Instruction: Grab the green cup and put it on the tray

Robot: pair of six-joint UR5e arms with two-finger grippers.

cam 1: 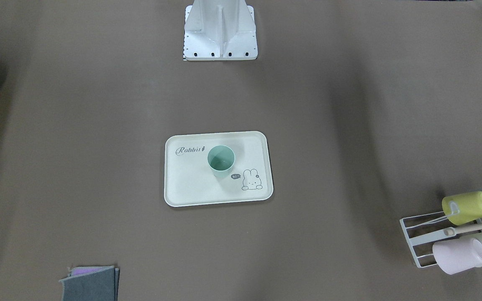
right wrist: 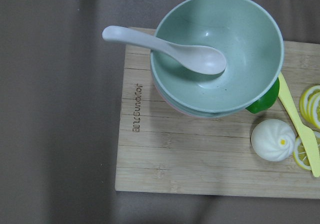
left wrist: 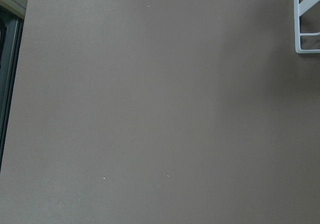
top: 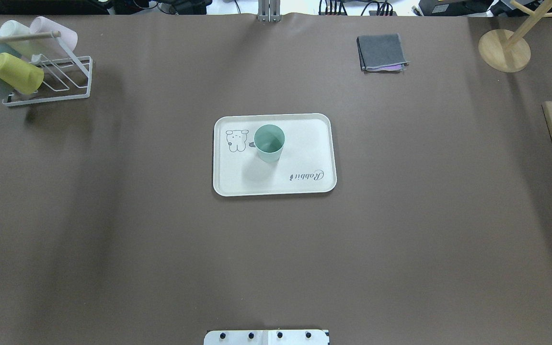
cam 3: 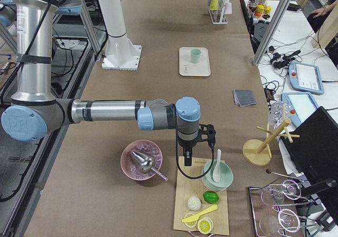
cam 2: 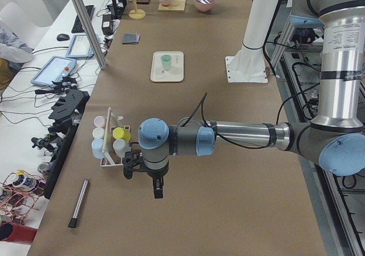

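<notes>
The green cup [cam 1: 221, 161] stands upright on the cream tray [cam 1: 191, 188], between the "Rabbit" lettering and the bunny drawing; both also show in the overhead view, cup [top: 269, 142] and tray [top: 304, 143]. No gripper is near them. My left gripper [cam 2: 157, 192] hangs over bare table beside the cup rack, far from the tray [cam 2: 157, 73]. My right gripper [cam 3: 187, 160] hangs over the wooden board at the other end of the table. Both show only in the side views, so I cannot tell whether they are open or shut.
A white rack [top: 65, 86] holds several cups, one yellow [top: 17, 73]. A folded grey cloth [top: 381, 51] lies at the far side. A wooden stand [top: 503, 50] and cutting board [right wrist: 200, 159] with a green bowl [right wrist: 220, 49], spoon and food are at the right end.
</notes>
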